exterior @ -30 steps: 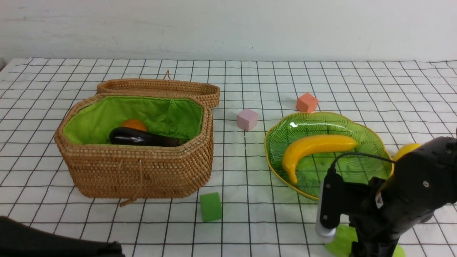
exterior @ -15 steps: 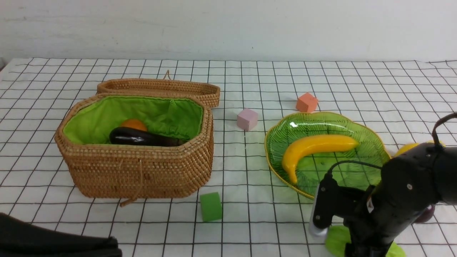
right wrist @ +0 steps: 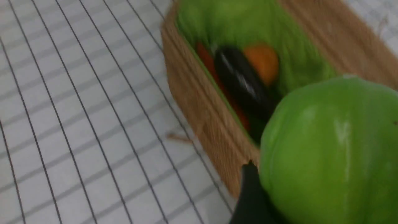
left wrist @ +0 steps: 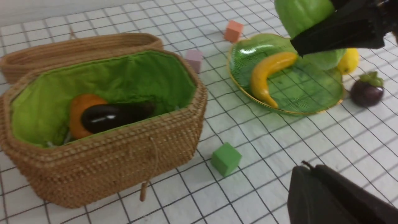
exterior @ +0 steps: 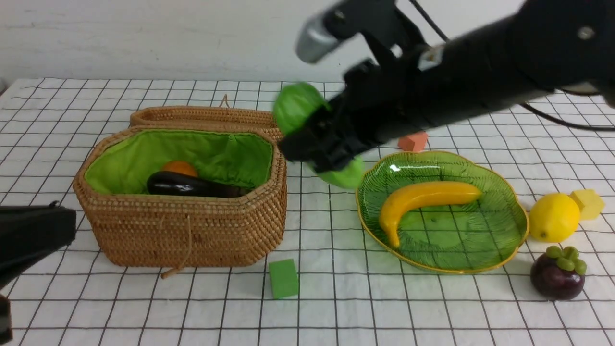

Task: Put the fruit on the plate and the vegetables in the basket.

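My right gripper is shut on the light green cucumber, holding it in the air between the basket and the plate. In the right wrist view the cucumber fills the corner beside one black finger. The open basket holds the dark eggplant and the orange potato. The banana lies on the plate. The lemon and the mangosteen sit on the cloth right of the plate. My left gripper is shut and empty, high above the table at the near left.
A green block lies in front of the basket. An orange cube sits behind the plate, a yellow cube beside the lemon, and a pink cube between basket and plate. The basket's lid lies open behind it.
My right arm has risen from the table's near right corner and swung up and left with the cucumber. The lemon, mangosteen and yellow cube now show. My left arm has moved slightly.
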You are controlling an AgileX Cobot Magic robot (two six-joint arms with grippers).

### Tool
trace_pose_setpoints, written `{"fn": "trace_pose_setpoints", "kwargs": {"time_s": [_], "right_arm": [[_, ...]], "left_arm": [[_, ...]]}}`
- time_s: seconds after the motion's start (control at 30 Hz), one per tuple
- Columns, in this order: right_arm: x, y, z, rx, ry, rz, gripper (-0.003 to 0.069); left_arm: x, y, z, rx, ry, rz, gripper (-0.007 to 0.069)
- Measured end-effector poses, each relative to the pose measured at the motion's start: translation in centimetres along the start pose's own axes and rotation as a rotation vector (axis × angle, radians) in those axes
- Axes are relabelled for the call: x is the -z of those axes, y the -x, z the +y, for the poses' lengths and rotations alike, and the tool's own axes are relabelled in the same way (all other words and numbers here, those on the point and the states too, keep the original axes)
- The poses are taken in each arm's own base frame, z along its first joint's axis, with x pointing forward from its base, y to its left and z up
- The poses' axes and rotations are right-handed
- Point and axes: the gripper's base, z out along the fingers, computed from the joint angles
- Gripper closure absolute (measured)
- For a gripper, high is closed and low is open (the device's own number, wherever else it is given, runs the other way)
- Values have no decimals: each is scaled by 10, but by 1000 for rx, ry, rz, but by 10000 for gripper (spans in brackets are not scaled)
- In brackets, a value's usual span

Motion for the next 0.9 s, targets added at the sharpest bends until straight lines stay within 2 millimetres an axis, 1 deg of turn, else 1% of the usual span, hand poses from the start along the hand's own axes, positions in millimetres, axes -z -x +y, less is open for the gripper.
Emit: {"fn": "trace_pose_setpoints", "kwargs": {"time_s": [0.03,0.07,0.13,0.2,0.23,0.27,0.3,0.33,0.4,0.47,0.53,0.6,0.63,0.67,0.7,0.73,0.77,0.8,0.83,0.87,0.9], "right_arm": [[-10,7,2,17,7,-34,193],[-24,13,3,45,9,-64,193],[-52,17,2,94,3,-92,193],[-83,11,-3,133,-13,-92,193],[-89,9,-5,136,-17,-90,193],[-106,2,-9,136,-29,-83,188],[-122,-7,-12,133,-39,-70,165],[-129,-12,-15,134,-51,-67,137],[-141,-21,-17,134,-61,-52,45],[-142,-23,-17,140,-58,-43,-6],[-136,-18,-15,145,-47,-44,-14],[-123,-9,-12,132,-23,-40,0],[-113,-3,-9,115,-2,-31,19],[-111,-2,-8,116,1,-26,28],[-82,11,-3,68,43,12,86],[-82,10,-2,59,51,26,95],[-57,16,1,17,80,88,148],[-46,19,1,-5,75,109,178],[-20,19,2,-72,73,222,256],[-3,17,-1,-107,44,305,317],[14,13,-5,-127,-12,389,393]], "left_arm": [[0,0,1,8,8,-5,638],[0,1,1,14,13,-8,638],[0,1,2,19,18,-8,638],[0,0,2,20,22,-4,638],[0,0,2,20,23,-4,638],[0,0,2,22,26,3,638],[0,-1,3,23,30,9,638],[0,-1,3,24,34,14,637],[0,-2,3,24,37,19,637],[0,-2,3,25,38,23,637],[0,-2,3,26,37,24,636],[0,-2,3,28,36,25,635],[0,-2,3,31,30,26,635],[0,-2,3,31,29,26,635],[0,-2,1,21,6,26,634],[0,-2,0,19,2,26,634],[0,-3,-3,-3,-30,30,634],[0,-3,-4,-10,-43,31,634],[1,-4,-9,-46,-100,37,634],[1,-4,-12,-66,-133,40,634],[2,-5,-17,-96,-185,43,634]]}}
